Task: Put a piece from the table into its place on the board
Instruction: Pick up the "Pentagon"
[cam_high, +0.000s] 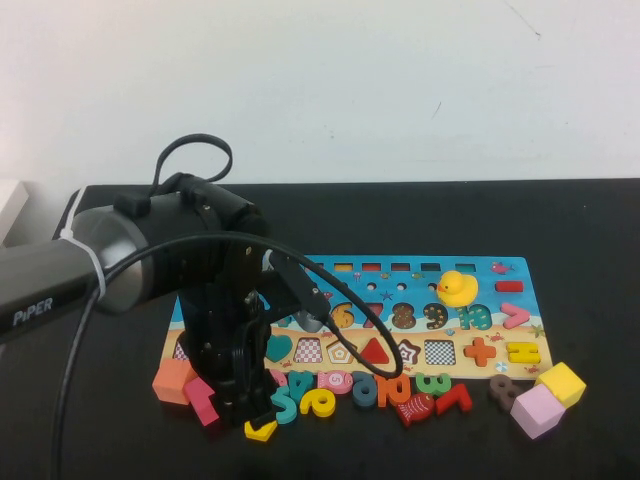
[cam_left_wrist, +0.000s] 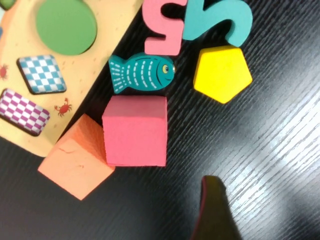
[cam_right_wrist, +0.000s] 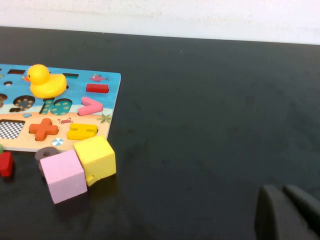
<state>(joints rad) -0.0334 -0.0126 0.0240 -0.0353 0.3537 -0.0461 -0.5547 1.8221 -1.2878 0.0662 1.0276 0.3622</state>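
Observation:
The yellow pentagon piece (cam_high: 261, 430) lies flat on the black table (cam_high: 600, 250) in front of the board's near left corner. In the left wrist view the piece (cam_left_wrist: 222, 74) sits beside a teal number, clear of the board (cam_left_wrist: 85, 75). My left gripper (cam_high: 245, 405) hangs low just left of the piece, open and empty. Only one finger (cam_left_wrist: 212, 210) shows. The board (cam_high: 420, 268) has an empty pentagon slot (cam_high: 341, 351). My right gripper (cam_right_wrist: 284, 197) is shut and empty over bare table, right of the board (cam_right_wrist: 112, 80), out of the high view.
A pink cube (cam_left_wrist: 135, 130), an orange cube (cam_left_wrist: 75, 160), a teal fish (cam_left_wrist: 142, 73) and a pink number (cam_left_wrist: 162, 25) crowd the piece's left side. Loose numbers line the board's front edge. A yellow duck (cam_high: 457, 288) stands on the board. Yellow (cam_high: 562, 383) and lilac (cam_high: 536, 410) cubes sit at its right corner.

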